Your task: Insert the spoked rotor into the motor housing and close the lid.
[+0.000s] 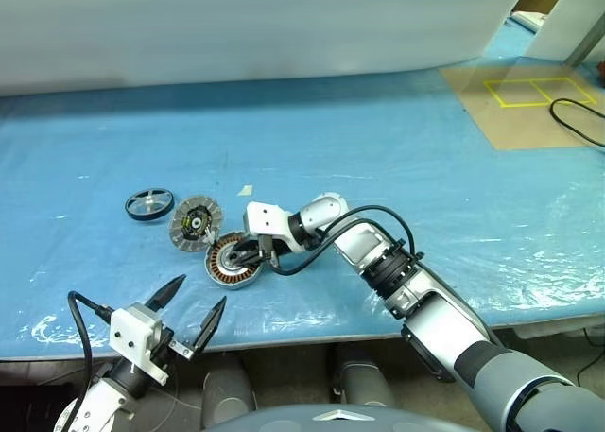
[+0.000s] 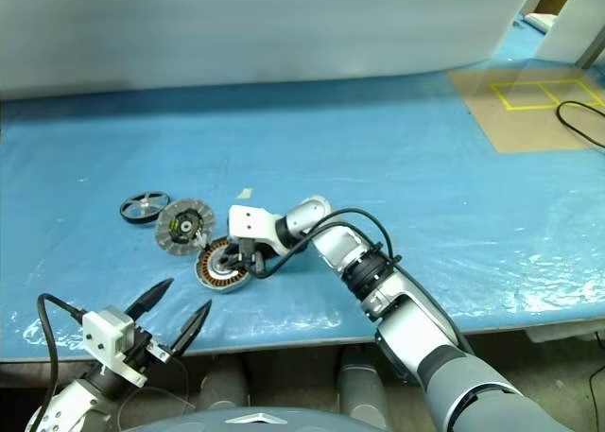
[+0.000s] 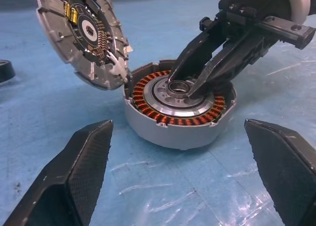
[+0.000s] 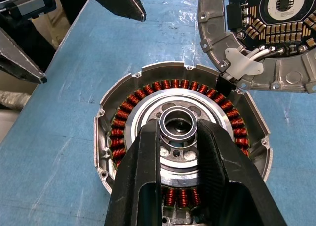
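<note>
Spoked rotor point(image 1: 149, 204): flat on the blue table point(image 1: 397, 148), left-centre of frame, farthest of three parts and untouched. Nearest, lower left: left gripper point(image 1: 195, 315), fingers spread wide, empty, the farther arm from the rotor. Mid-frame: motor housing point(image 1: 233, 262), windings up, its central hub pinched by the right gripper point(image 1: 257, 253). Beyond it: lid point(image 1: 195, 223), propped against the housing rim, between housing and rotor.

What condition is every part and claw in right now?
Housing: open, windings bare, no rotor inside.
Lid: off, leaning on the housing's edge, segmented face showing.
Rotor: flat on the table, apart, untouched.
Right gripper: fingers on either side of the housing's hub.
Left gripper: open, empty, near the table's edge.
</note>
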Controlling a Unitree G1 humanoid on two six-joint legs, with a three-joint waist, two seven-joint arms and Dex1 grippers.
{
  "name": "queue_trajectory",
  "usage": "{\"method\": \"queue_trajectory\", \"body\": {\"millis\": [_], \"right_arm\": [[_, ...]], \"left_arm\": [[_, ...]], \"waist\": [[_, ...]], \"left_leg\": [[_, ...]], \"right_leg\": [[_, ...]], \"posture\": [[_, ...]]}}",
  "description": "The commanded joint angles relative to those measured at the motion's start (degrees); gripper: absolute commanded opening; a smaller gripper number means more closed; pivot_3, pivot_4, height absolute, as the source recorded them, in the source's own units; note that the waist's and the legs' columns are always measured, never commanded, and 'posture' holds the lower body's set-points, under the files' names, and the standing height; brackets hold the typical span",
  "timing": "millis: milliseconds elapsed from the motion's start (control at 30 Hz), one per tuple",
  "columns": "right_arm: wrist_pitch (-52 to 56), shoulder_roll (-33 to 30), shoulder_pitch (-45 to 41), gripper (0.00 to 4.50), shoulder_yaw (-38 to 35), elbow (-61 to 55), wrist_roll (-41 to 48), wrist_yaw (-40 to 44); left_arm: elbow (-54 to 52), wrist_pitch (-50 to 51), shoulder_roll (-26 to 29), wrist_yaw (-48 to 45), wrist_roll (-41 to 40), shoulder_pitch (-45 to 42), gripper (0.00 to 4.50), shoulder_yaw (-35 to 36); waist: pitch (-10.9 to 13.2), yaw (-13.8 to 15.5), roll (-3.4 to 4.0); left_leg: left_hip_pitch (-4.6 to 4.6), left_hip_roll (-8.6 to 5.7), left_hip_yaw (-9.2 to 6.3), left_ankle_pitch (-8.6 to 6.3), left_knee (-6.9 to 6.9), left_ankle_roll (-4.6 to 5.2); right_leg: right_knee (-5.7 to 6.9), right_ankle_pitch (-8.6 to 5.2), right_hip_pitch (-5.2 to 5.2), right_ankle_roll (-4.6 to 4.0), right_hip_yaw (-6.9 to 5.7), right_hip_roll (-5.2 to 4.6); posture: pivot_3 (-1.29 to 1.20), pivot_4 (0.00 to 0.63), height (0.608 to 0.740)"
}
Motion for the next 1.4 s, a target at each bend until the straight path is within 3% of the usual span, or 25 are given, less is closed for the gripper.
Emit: {"method": "queue_trajectory", "body": {"millis": [33,700,1400], "right_arm": [[-0.4,-0.1,-0.9,0.66,-0.4,-1.5,-0.1,0.1],[-1.4,1.4,-1.3,0.66,-1.3,-0.2,0.2,-2.8],[-1.8,0.3,0.2,0.66,0.0,-2.2,0.2,0.3]], "left_arm": [[-0.8,-0.8,0.4,0.3,-0.2,0.0,4.50,0.0],[-1.0,-0.4,0.6,0.5,-0.5,0.1,4.50,-0.3],[-0.5,0.1,1.4,0.4,-0.9,-0.5,4.50,0.0]], "waist": [[0.0,0.0,0.00],[0.0,0.0,0.00],[0.0,0.1,0.00]], "left_leg": [[0.00,0.00,0.00,0.00,0.01,0.00],[0.02,0.00,0.00,0.00,0.06,0.00],[0.02,0.00,0.00,0.00,0.07,0.00]], "right_leg": [[0.02,0.00,0.00,0.00,0.00,0.00],[0.13,0.00,-0.01,0.00,0.01,0.00],[0.14,0.00,-0.01,0.00,0.01,0.00]], "posture": [[0.00,0.150,0.740],[0.00,0.150,0.740],[0.00,0.150,0.740]]}}
